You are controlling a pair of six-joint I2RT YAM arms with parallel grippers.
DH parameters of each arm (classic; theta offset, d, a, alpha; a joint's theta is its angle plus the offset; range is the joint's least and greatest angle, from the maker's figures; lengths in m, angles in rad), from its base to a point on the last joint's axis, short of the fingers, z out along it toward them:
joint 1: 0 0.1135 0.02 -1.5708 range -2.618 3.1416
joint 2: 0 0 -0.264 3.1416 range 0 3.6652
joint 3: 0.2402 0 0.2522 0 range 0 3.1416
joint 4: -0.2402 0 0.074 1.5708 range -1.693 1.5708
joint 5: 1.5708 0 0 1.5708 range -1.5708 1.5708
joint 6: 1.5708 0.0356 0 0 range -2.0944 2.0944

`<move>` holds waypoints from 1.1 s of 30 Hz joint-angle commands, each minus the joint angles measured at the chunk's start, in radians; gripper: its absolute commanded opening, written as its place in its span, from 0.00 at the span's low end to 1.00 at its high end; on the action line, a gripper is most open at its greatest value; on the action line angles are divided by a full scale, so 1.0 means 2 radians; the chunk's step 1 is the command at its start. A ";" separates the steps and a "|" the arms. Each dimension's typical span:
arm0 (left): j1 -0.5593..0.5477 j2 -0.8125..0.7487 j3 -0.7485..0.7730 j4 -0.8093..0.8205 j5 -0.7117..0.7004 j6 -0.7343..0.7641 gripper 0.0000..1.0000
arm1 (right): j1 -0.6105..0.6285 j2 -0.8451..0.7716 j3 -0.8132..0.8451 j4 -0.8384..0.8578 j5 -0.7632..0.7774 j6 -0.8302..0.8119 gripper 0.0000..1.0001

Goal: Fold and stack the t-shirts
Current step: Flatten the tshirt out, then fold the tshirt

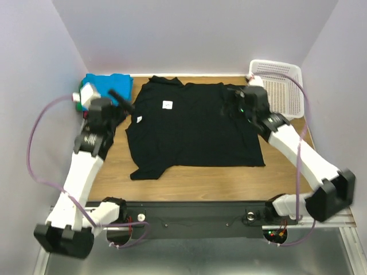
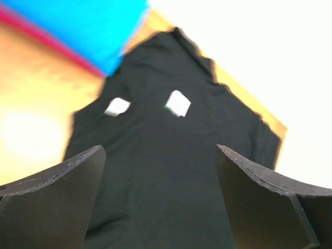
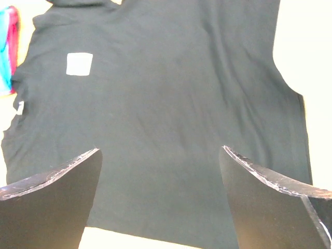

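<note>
Okay, black shirt [image 1: 195, 129] is spread flat mid-table, lying sideways: neck to the left, hem to the right, so its long axis runs left to right across the table [image 1: 189, 183]. One sleeve points to the far edge, the other to the near edge. A small white label [image 1: 139, 119] sits at the neck edge, and a white square [image 1: 167, 105] shows just inside it. Left gripper [image 2: 160, 150] hangs by the neck end with its jaws spread wide and nothing between them. Right gripper [image 3: 161, 150] is over the far hem corner, also spread wide and empty. Off the far-left corner sits a folded blue shirt [image 1: 108, 86], with a red edge showing under it in the left wrist view. Basket [image 1: 284, 91] sits at far right, beside the hem.
</note>
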 commanded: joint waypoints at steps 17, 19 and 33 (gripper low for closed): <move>0.013 -0.104 -0.349 -0.056 0.066 -0.196 0.94 | -0.014 -0.166 -0.256 -0.021 0.060 0.158 1.00; 0.013 -0.095 -0.344 -0.066 0.072 -0.195 0.89 | -0.015 -0.159 -0.254 -0.022 0.058 0.158 1.00; 0.012 -0.120 -0.348 -0.068 0.083 -0.197 0.67 | -0.015 -0.153 -0.253 -0.028 0.067 0.152 1.00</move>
